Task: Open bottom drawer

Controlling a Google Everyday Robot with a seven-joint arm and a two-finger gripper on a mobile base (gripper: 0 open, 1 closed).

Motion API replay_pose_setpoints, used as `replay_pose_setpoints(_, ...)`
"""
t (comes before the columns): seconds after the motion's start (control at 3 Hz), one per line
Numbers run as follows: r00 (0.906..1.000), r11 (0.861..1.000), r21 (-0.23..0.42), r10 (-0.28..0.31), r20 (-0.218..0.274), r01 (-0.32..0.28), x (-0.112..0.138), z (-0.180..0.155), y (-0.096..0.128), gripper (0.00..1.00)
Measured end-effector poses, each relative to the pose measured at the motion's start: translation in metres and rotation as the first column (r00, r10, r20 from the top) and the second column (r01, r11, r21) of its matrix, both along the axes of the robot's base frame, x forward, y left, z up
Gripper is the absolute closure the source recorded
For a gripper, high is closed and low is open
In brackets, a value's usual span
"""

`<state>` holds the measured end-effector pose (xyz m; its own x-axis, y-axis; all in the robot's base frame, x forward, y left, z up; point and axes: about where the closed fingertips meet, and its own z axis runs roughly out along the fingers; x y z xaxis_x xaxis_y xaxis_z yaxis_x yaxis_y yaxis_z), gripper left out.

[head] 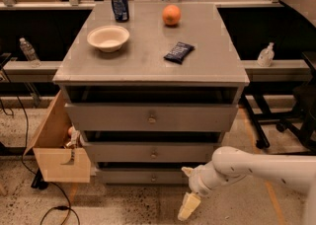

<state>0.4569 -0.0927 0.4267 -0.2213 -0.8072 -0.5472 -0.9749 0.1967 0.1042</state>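
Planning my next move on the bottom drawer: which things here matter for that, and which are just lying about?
Job: bottom drawer, shut; gripper, low by its right end.

Lying about: soda can, orange, bowl and snack packet on the cabinet top; cardboard box at left.

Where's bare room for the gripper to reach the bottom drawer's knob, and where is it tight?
The floor strip in front of the bottom drawer is bare, bordered by the cardboard box on the left and the gripper on the right. It is tight at the left, by the box and the cable.
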Motion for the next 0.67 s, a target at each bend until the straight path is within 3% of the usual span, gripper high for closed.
replay_pose_setpoints(0.67, 0.9997, 0.998, -0.064, -0.022, 0.011, 0.023, 0.013, -0.073, -0.024, 0.00)
